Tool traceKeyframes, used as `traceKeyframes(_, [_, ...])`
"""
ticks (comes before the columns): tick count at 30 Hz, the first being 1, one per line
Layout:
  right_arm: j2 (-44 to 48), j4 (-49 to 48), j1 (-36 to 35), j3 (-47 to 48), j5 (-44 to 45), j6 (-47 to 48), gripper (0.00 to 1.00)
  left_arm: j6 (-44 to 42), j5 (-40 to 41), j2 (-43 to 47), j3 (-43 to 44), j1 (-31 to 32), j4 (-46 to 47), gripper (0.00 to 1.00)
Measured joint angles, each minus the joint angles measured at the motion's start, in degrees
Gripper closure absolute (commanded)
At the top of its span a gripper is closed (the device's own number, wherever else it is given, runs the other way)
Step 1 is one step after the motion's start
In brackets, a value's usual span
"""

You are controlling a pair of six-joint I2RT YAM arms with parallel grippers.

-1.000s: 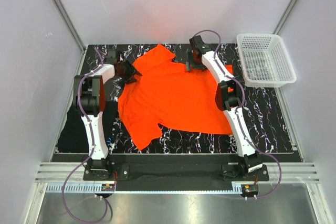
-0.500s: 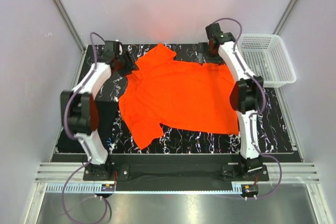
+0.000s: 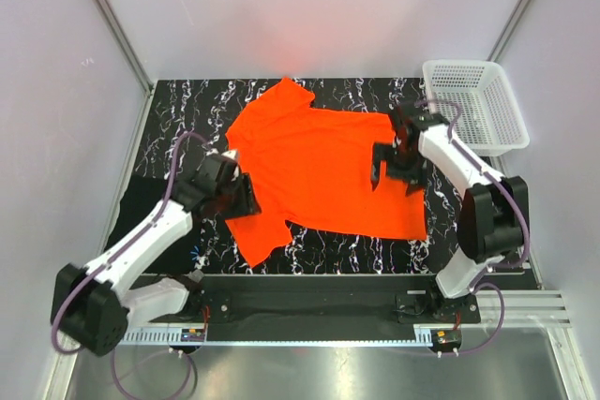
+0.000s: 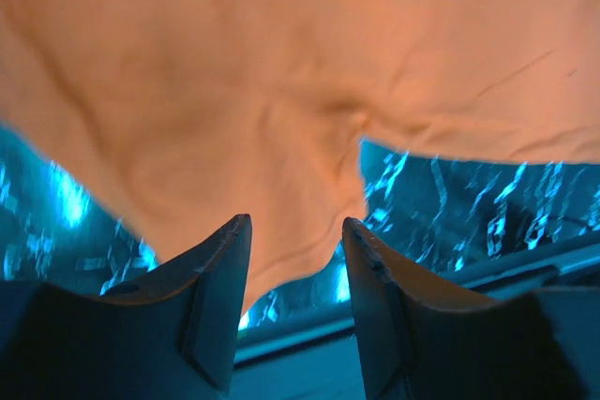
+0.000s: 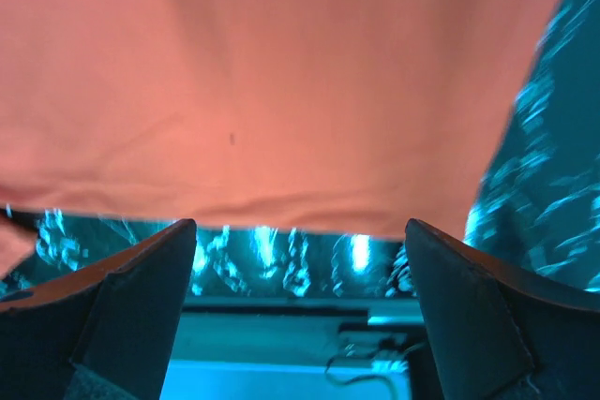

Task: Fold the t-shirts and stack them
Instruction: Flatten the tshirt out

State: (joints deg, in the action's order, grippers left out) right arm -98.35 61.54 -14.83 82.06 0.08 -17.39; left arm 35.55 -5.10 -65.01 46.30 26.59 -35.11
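Both arms have swung back from the far edge of the black white-veined marbled mat (image 3: 187, 110). The left gripper (image 4: 295, 231) now hangs at the near sleeve of the vivid orange-red cloth t-shirt (image 3: 319, 166), its fingers partly apart and gripping nothing. The right gripper (image 5: 300, 231) hovers over the shirt's hem side, spread wide and empty. The shirt lies flat mid-mat. A white plastic mesh basket (image 3: 473, 105) sits at the mat's far right corner, between pale grey walls (image 3: 309, 16).

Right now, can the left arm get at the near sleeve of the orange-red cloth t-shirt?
Probably yes. The left arm sits beside the orange-red cloth t-shirt, its jaws parted and empty, the near sleeve lying just ahead of them on the black marbled mat with nothing between.
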Motion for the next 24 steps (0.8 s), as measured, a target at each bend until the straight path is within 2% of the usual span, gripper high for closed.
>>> traceKeyframes(5, [8.15,-5.64,0.81,-16.72,-8.94,-5.14,0.0,1.57,4.33,8.66,-1.75,3.28,-6.16,0.51])
traceKeyframes(8, [11.89,-6.95,0.96,-21.75,-11.85,-8.28,0.0,2.1,5.38,13.31,-2.6,4.81,-7.67,0.53])
traceKeyframes(17, [19.52,-9.62,0.98,-22.69,-13.64,-12.79,0.0,10.25,6.91,16.52,-8.02,5.25,-13.35,0.59])
traceKeyframes(24, [24.11,-9.22,1.38,-24.06,-8.46,-19.17,0.15,19.21,4.59,17.53,-20.52,5.31,-12.39,0.6])
